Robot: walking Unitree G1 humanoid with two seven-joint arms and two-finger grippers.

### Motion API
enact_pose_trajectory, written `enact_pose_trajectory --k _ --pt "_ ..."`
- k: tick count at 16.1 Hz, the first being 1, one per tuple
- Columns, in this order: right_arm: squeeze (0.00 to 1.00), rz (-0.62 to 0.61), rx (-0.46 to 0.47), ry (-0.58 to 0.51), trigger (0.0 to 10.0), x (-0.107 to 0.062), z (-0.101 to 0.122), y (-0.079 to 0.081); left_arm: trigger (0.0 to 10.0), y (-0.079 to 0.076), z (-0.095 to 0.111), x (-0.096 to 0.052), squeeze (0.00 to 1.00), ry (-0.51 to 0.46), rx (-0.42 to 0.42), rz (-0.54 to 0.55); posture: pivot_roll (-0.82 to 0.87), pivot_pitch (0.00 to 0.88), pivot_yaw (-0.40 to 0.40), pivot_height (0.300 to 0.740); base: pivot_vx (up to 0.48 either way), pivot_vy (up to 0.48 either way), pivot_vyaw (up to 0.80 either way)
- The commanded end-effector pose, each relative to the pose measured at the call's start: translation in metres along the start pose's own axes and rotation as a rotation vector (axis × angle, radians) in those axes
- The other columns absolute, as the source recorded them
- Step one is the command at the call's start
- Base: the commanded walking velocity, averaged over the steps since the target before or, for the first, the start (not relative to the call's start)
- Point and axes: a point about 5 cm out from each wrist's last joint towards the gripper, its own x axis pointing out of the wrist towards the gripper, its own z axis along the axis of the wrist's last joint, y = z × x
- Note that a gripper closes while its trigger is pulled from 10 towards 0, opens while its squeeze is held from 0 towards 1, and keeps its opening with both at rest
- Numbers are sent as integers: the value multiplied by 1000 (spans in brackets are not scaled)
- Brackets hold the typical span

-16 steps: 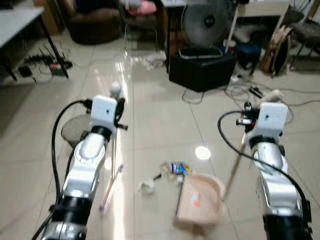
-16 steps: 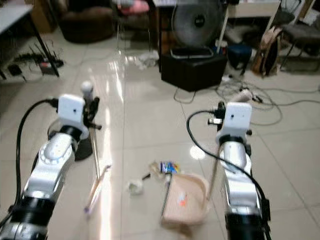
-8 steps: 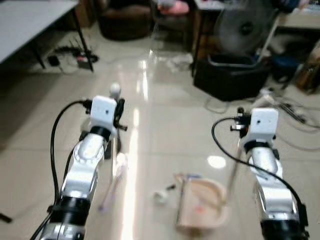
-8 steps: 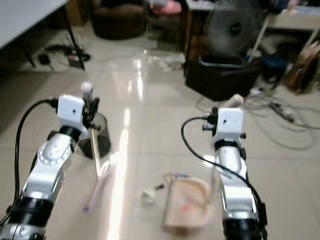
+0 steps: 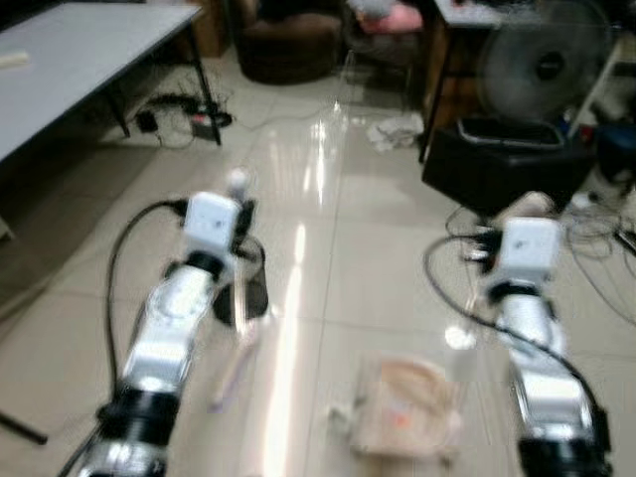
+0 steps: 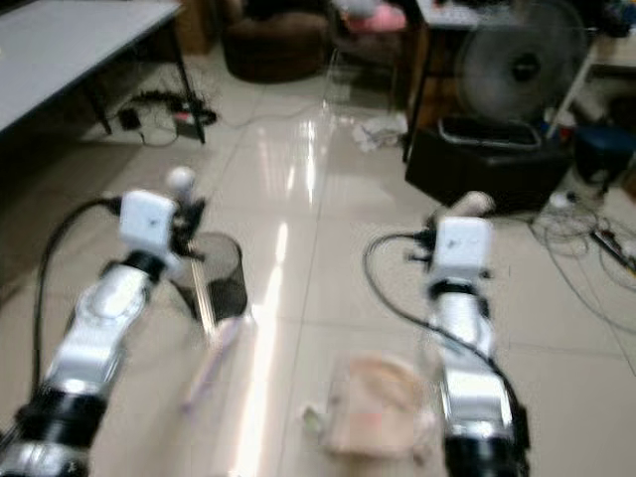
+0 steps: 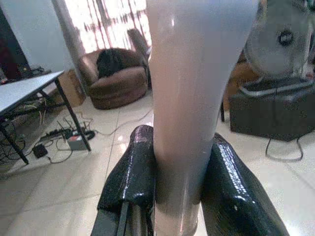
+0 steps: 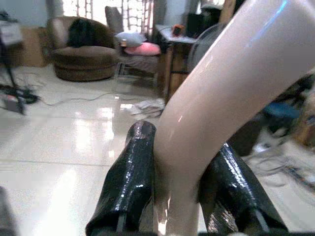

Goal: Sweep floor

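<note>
My left gripper [image 7: 179, 196] is shut on the pale broom handle [image 7: 192, 88]. From its round white tip [image 5: 237, 181] the broom runs down to the pinkish head [image 5: 234, 363] on the tiles. My right gripper [image 8: 179, 196] is shut on the curved beige dustpan handle [image 8: 216, 98]. The pink dustpan [image 5: 407, 402] rests on the floor between my arms, blurred. A small white scrap [image 6: 311, 417] lies at its left edge. A black mesh wastebasket [image 6: 214, 273] stands just beyond the left arm.
A grey table [image 5: 70, 50] with a power strip and cables [image 5: 194, 119] under it stands at the left. A brown armchair [image 5: 288, 45] is at the back. A fan [image 5: 542, 65] over a black box [image 5: 507, 159] and loose cables [image 5: 596, 229] are at the right.
The camera has swung left while walking, so the fan and box slid right and the table came into view. The wastebasket now sits by my left arm. Both grips are unchanged.
</note>
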Motion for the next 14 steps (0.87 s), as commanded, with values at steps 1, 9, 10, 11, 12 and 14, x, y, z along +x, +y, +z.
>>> enact_pose_trajectory --k 1,9,10,11,12,14 --pt "0 -27 -16 -17 10000 1 4 -7 10000 -6 6 5 0 -37 0 -29 -4 42 62 740 0 0 0" --pt "0 -10 -36 -67 10000 4 11 -9 10000 -8 2 6 0 -10 -7 -14 21 104 51 740 0 0 0" --pt "0 -8 -70 -78 10000 7 12 -11 10000 -13 0 8 0 -5 -4 -34 17 138 51 740 0 0 0" --pt "0 1 -98 -86 10000 8 12 -11 10000 -16 -1 8 0 -6 -6 -49 17 145 56 740 0 0 0" --pt "0 10 -130 -96 10000 9 12 -11 10000 -16 -3 10 0 -2 -17 -46 23 162 60 740 0 0 0" --pt "0 9 -169 -129 10000 16 11 -12 10000 -16 -5 13 0 1 -9 -42 25 197 71 740 0 0 0"
